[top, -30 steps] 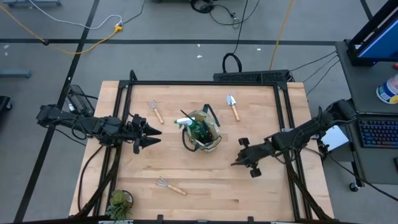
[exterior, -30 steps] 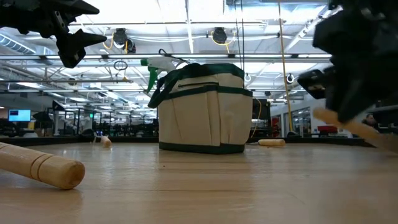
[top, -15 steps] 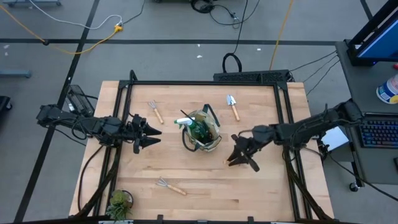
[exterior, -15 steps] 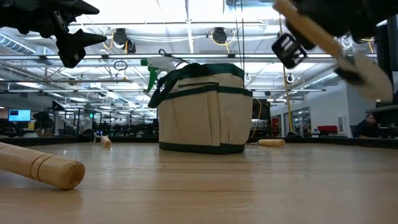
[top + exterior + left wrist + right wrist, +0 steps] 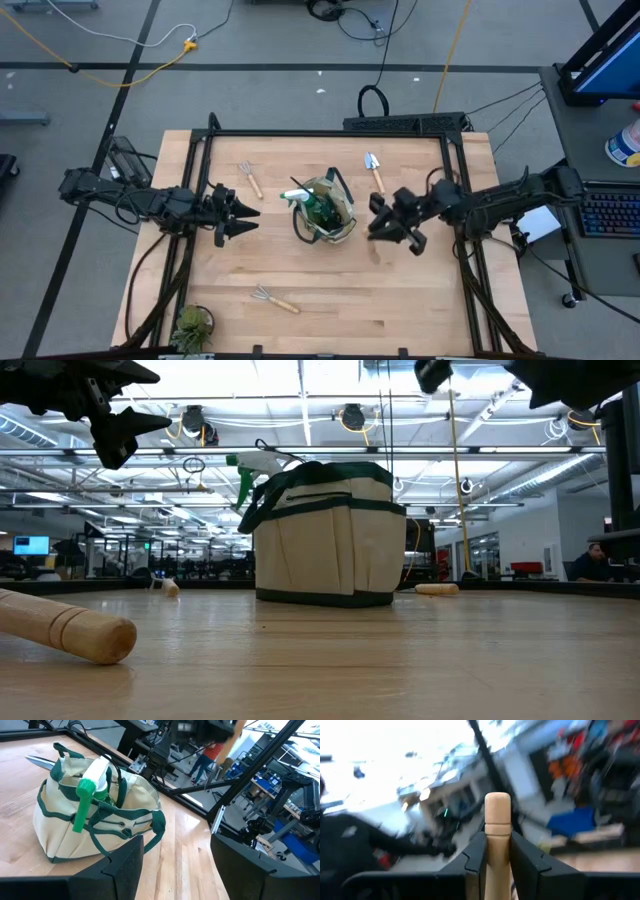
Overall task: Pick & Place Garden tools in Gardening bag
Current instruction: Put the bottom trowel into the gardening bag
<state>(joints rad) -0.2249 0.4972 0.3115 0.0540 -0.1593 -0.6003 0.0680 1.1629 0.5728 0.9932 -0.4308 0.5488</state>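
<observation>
Garden tools lie scattered over the wooden table, and going from the lower edge of the high view upward, the first is a wooden-handled fork rake at lower centre-left, just right of a small potted plant in the lower left corner. In the low view its round handle end fills the lower left of the frame.

At mid height stands the gardening bag, near the centre of the frame, beige with dark green trim and upright. A spray bottle with a white head and green trigger sticks out of its open top, leaning toward the left. In the left wrist view the bag fills the left half of the frame.

Level with the bag, the left gripper hangs at centre-left, pointing at the bag and well apart from it; its fingers are partly open with nothing between them.

On the other side, the right gripper is just right of the bag, raised above the table. Its fingers are pressed on a wooden tool handle, which stands up between them in the right wrist view; the tool's metal end cannot be made out.

Farther up, a second fork rake lies at upper centre-left and a trowel at upper centre-right, both flat on the table, apart from the bag.
</observation>
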